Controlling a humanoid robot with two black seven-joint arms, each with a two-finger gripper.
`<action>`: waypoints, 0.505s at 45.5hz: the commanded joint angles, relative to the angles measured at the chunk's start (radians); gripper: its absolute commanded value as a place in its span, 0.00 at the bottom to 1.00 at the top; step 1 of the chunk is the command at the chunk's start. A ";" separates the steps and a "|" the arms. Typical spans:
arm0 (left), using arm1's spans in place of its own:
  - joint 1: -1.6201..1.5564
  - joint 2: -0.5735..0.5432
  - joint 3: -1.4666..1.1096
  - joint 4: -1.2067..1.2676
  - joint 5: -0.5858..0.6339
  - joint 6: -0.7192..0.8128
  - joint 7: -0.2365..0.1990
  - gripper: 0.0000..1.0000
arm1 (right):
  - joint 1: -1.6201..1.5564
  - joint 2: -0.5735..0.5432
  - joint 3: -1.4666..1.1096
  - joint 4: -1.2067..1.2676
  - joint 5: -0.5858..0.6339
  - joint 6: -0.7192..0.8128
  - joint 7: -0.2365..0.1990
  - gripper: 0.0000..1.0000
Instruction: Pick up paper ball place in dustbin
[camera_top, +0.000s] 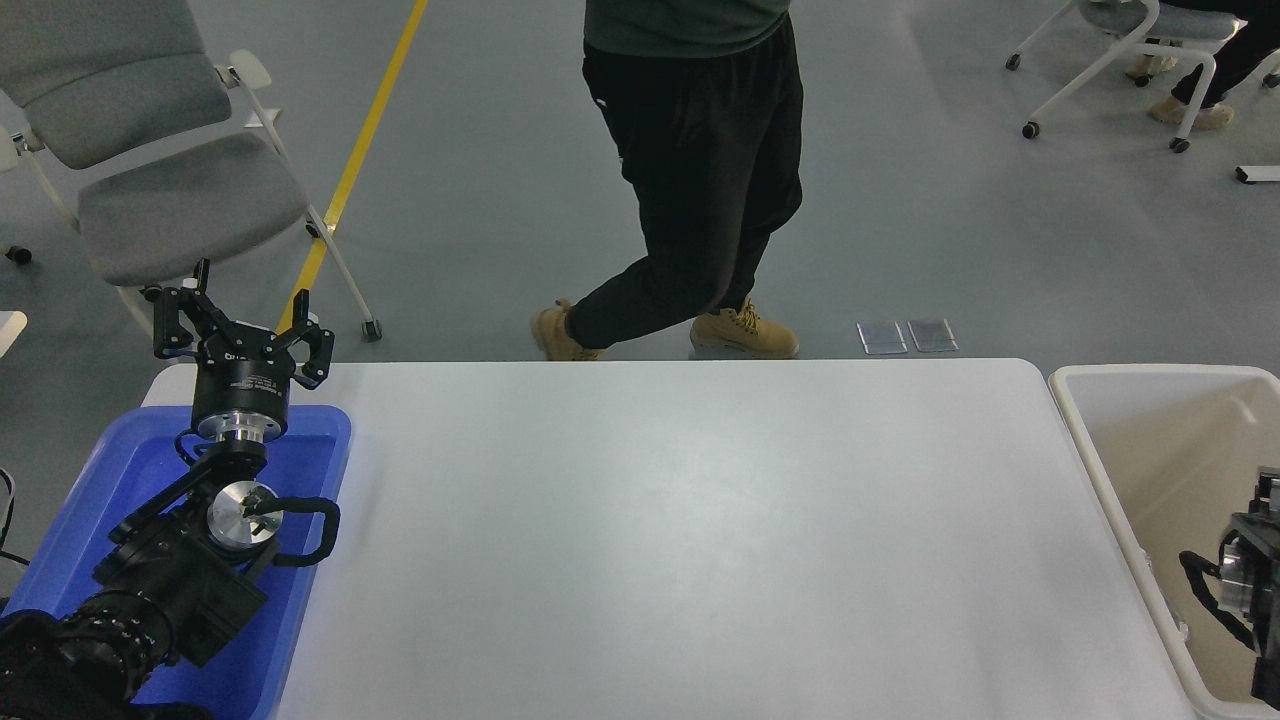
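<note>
Left gripper (240, 325) parked at lower left above blue tray (320, 470), fingers spread apart. Right gripper (1262, 560) at right edge inside dustbin (1090, 470), finger state unclear. Paper ball not visible.
</note>
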 joint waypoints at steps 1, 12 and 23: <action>0.001 0.000 0.000 0.000 0.000 0.000 0.000 0.99 | 0.083 0.002 0.021 0.007 0.011 0.002 -0.001 1.00; 0.000 0.000 0.000 0.000 0.000 0.000 0.000 0.99 | 0.162 -0.008 0.075 0.077 0.013 0.058 0.002 1.00; 0.000 0.000 0.000 0.000 0.000 0.000 0.000 0.99 | 0.132 -0.108 0.488 0.352 0.007 0.347 0.004 1.00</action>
